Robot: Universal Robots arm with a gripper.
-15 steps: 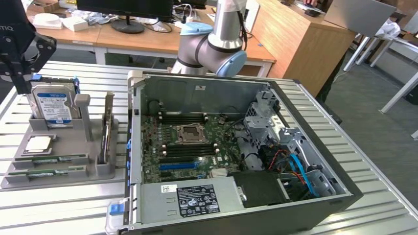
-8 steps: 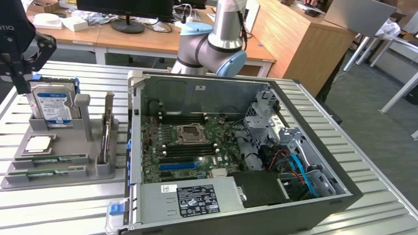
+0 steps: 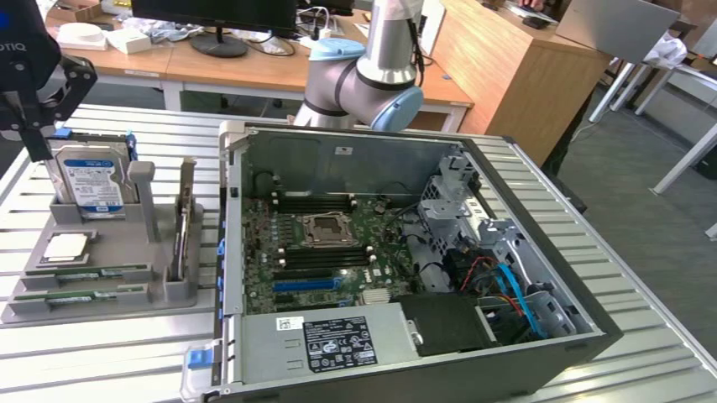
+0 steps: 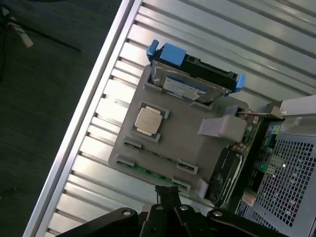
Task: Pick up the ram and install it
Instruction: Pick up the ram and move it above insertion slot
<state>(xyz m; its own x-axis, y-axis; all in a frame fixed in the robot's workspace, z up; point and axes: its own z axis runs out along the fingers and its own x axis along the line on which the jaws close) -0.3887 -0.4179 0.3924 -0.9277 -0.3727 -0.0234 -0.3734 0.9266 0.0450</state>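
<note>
The robot arm (image 3: 375, 71) is made of smooth silver-grey metal tubes and rounded joint housings, each closed by a pale blue round cap (image 3: 336, 49). Its matt black gripper (image 4: 168, 193) has bar-shaped linkages pinned with small silver screws (image 4: 127, 213). White lettering (image 3: 12, 48) marks its black body.

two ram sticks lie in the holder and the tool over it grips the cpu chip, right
No: the tool is shut on nothing, and the cpu chip lies in the holder, as the wrist view shows. The two ram sticks do lie there too.
</note>
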